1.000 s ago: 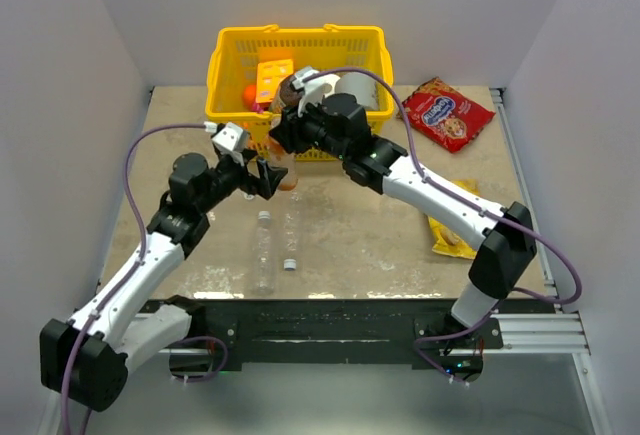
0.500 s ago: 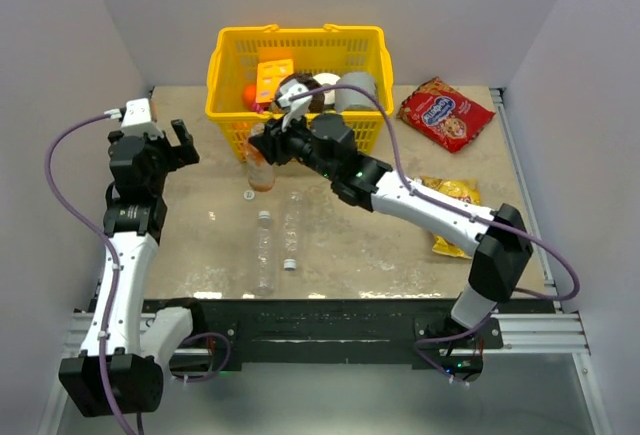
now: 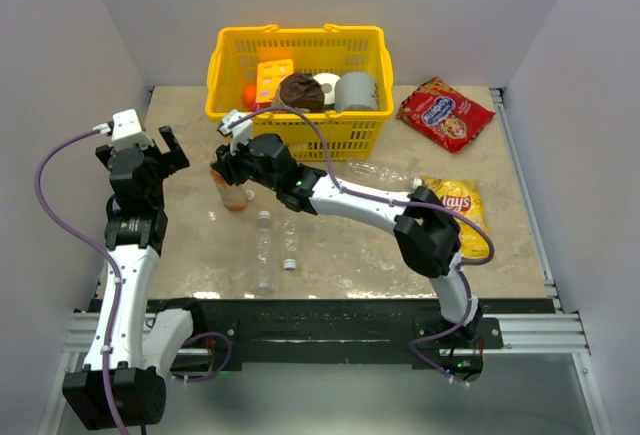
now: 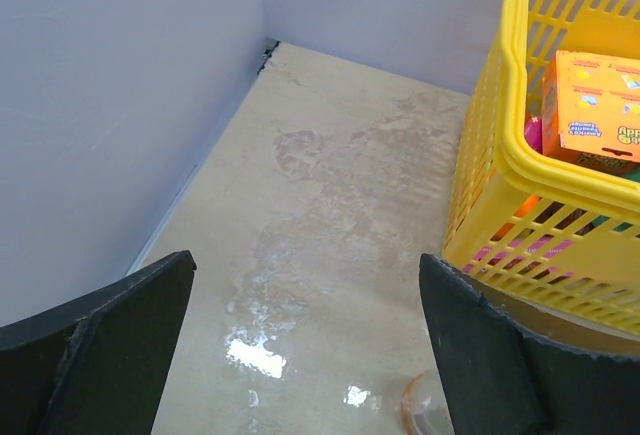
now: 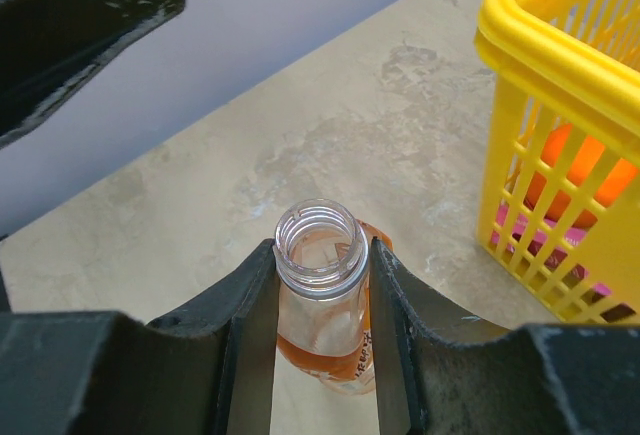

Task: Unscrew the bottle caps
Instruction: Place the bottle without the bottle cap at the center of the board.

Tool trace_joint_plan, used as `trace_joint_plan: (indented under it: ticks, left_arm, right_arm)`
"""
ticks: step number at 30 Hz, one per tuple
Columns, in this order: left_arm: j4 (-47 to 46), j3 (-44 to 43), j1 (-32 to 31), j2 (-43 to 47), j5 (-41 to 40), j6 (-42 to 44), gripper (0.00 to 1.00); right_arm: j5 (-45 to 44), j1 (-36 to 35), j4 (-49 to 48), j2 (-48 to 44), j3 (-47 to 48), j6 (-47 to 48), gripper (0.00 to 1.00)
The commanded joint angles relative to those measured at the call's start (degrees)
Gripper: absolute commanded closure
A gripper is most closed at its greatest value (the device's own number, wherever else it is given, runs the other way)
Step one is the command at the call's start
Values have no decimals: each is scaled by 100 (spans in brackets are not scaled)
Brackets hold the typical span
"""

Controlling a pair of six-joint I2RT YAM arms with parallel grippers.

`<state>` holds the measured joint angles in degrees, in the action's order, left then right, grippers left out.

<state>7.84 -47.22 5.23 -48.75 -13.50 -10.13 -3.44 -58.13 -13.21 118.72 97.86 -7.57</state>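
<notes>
My right gripper (image 3: 229,169) is shut on the neck of the orange-label bottle (image 3: 234,196), which is held upright above the table left of the basket. In the right wrist view the bottle's mouth (image 5: 320,240) is open with no cap, held between both fingers (image 5: 250,325). My left gripper (image 3: 140,151) is open and empty, raised near the left wall; in its wrist view the gripper (image 4: 300,345) sees the basket, the bare table and only the bottle's edge (image 4: 425,410). Three clear bottles lie on the table (image 3: 264,253), (image 3: 292,217), (image 3: 378,170). One small cap (image 3: 288,264) lies beside them.
A yellow basket (image 3: 225,65) with an orange box, rolls and a grey can stands at the back; it also shows in the left wrist view (image 4: 510,155). A red snack bag (image 3: 446,115) and a yellow chips bag (image 3: 460,205) lie on the right. The left wall is close.
My left gripper has pulled away from the bottle to the far left and stayed open. My right gripper has carried the orange bottle left and nearer, away from the basket front.
</notes>
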Motion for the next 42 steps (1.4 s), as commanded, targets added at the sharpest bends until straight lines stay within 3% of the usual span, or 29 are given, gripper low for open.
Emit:
trace_joint_plan:
  ticks: [1,22,23,26,27,30,37,38,42]
  left_arm:
    - [-247,11,39,103,-206,-138,0]
    - [-265,38,30,68,-65,-112,0]
    - [-265,38,30,76,-65,-112,0]
    - [-256,38,30,85,-48,-112,0]
    - [-256,29,30,94,-48,-112,0]
    - [-265,38,22,85,-22,-94,0]
    - [-274,46,-5,103,-4,-86,0]
    - [-274,55,-14,103,5,-86,0]
    - [-291,55,-14,103,5,-77,0]
  right_arm:
    - [-253,-14,-279,230,716,142,100]
    - [-323,-14,442,1496,2149,89,99]
    - [-341,-14,451,1514,2158,89,96]
    - [-359,-23,512,1523,2158,81,78]
    - [-359,-14,521,1497,2149,72,67]
    - [-350,-14,521,1444,2149,46,51]
    - [-324,-14,513,1321,2237,63,37]
    - [-315,-14,513,1295,2263,63,26]
    - [-166,-14,390,1163,2281,19,15]
